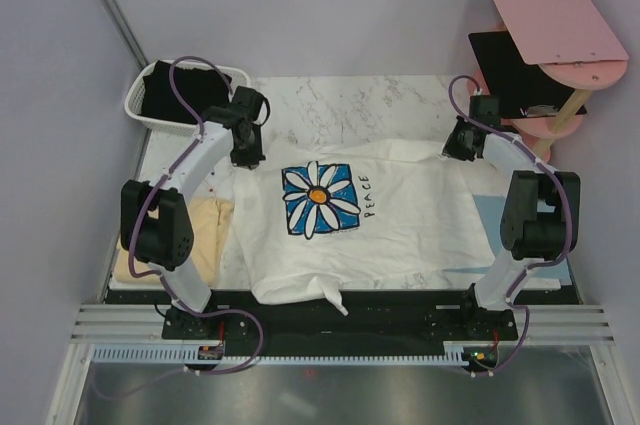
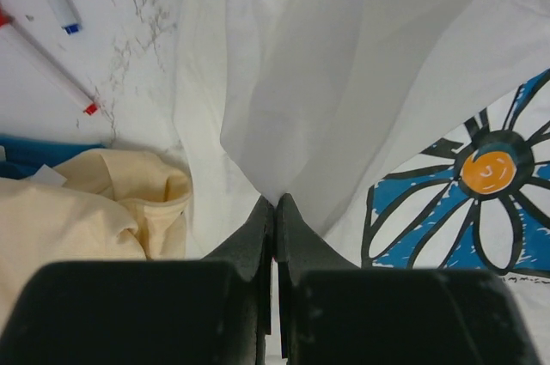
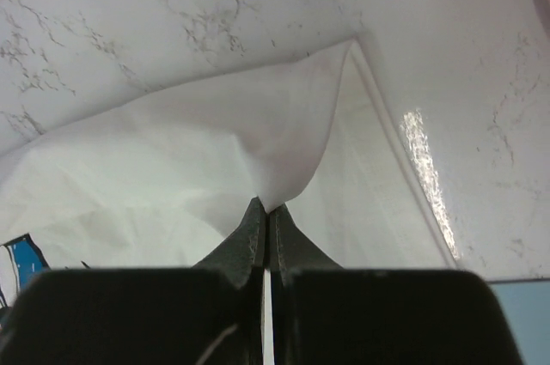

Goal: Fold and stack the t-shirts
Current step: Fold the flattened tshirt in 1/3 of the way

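The left jaws and the right jaws each pinch a lifted edge of the white daisy-print cloth t-shirt [image 1: 420, 225] on the marbled worktop [image 1: 350, 105].

The white t-shirt [image 1: 400, 215] is thin, soft, matt cloth, a little see-through in the folds. The pale yellow t-shirt [image 2: 77, 219] is soft matt cloth too. The tabletop [image 3: 129, 21] is smooth, marble-patterned and glossy. The left hand [image 2: 275, 203] and the right hand [image 3: 265, 208] look like matt black plastic.

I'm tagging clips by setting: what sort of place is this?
Probably a robotics lab cell: left arm and right arm bolted at a marble-pattern table, plain partition walls around it, white t-shirt laid out.
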Controlling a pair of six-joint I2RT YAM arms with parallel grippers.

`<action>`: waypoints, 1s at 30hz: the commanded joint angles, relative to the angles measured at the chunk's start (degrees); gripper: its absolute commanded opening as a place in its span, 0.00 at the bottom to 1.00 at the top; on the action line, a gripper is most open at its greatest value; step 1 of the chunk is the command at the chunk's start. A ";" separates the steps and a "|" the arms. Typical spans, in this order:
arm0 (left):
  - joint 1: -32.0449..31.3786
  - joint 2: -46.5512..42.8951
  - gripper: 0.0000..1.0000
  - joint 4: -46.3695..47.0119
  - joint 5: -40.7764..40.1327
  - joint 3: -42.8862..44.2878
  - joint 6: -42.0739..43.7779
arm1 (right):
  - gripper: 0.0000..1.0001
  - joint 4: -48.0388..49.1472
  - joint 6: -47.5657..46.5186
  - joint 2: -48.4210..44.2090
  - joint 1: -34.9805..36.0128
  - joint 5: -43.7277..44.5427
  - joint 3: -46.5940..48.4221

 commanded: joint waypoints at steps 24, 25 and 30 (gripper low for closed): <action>-6.69 -7.99 0.02 -0.15 -8.63 -19.22 -10.64 | 0.00 -6.69 -1.31 2.41 -1.04 11.35 -1.57; -6.78 -8.08 0.02 -0.32 -8.72 -19.75 -10.99 | 0.00 -6.77 -1.40 2.50 -0.95 11.61 -1.66; -8.27 -8.52 0.02 -0.41 -8.28 -23.17 -12.75 | 0.00 -6.86 -1.84 3.03 -1.04 11.79 -2.01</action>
